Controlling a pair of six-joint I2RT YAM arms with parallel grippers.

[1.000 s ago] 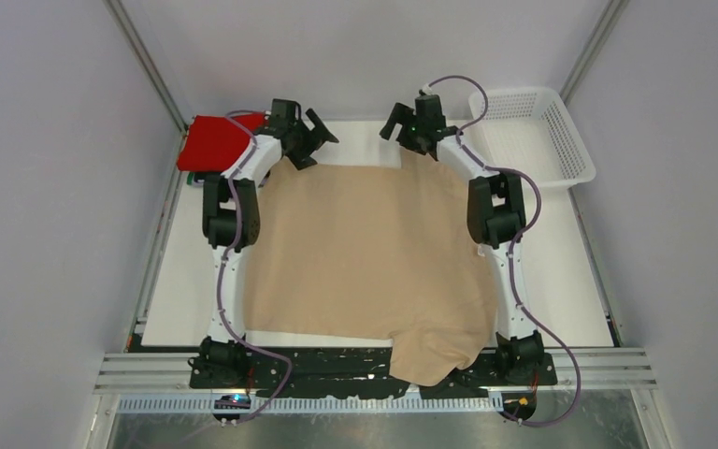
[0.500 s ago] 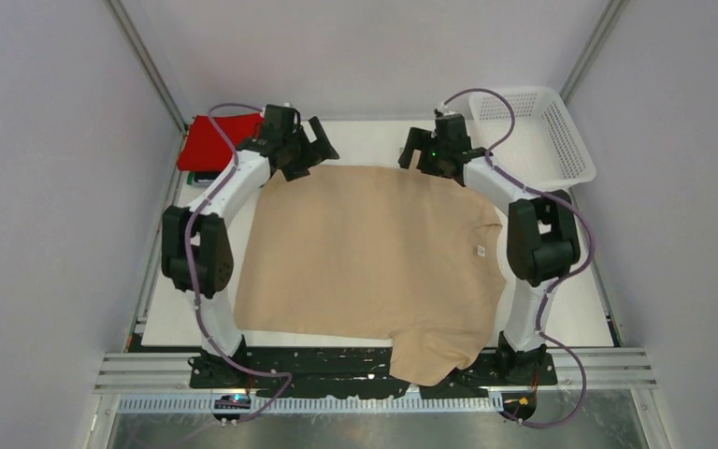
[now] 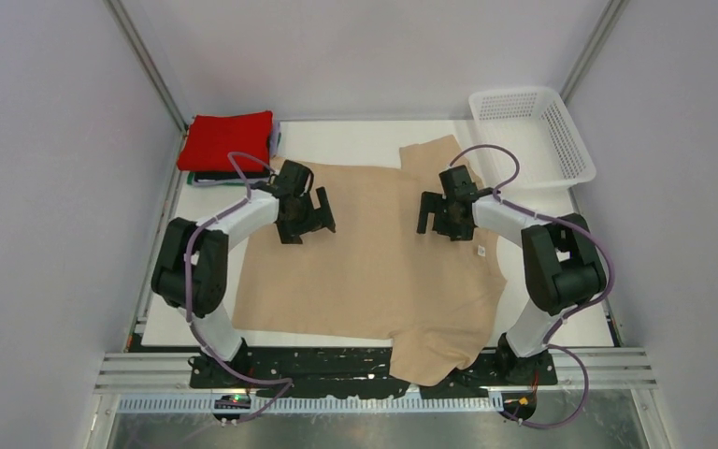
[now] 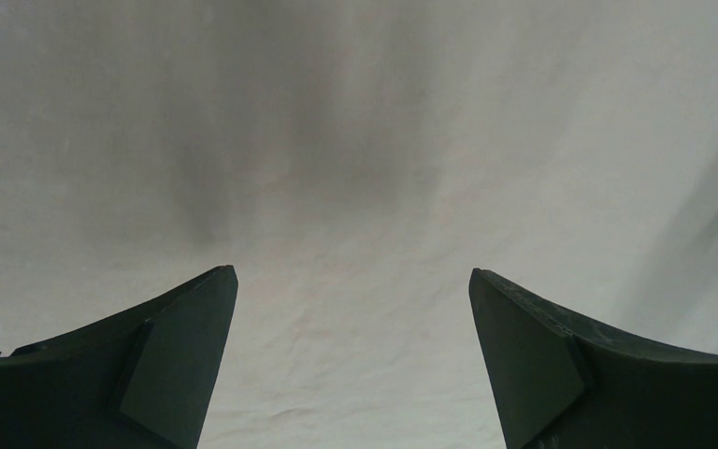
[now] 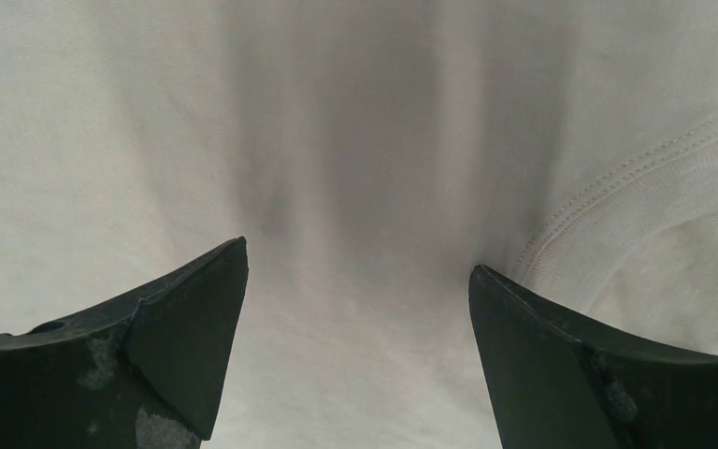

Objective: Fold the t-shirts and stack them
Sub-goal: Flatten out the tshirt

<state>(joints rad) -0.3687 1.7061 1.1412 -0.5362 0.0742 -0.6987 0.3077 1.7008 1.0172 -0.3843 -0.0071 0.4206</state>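
A beige t-shirt [image 3: 374, 253] lies spread flat over the white table, one sleeve [image 3: 428, 154] pointing to the far side and another hanging over the near edge. Its collar [image 5: 636, 178] lies at the right. My left gripper [image 3: 306, 227] hovers open over the shirt's left half, with only cloth [image 4: 355, 140] under the left gripper [image 4: 353, 281]. My right gripper [image 3: 439, 227] is open over the right half, just left of the collar; the right gripper [image 5: 358, 262] holds nothing. A folded red t-shirt [image 3: 227, 140] tops a stack at the back left, with dark edges showing beneath it.
A white mesh basket [image 3: 580, 161] stands at the back right corner. Grey walls and metal frame posts close in both sides. The table's near edge carries the black arm mounts [image 3: 337, 369].
Both grippers have drawn back from the shirt's far edge to over its middle, still open. The far edge now lies flat and the far sleeve has come into view.
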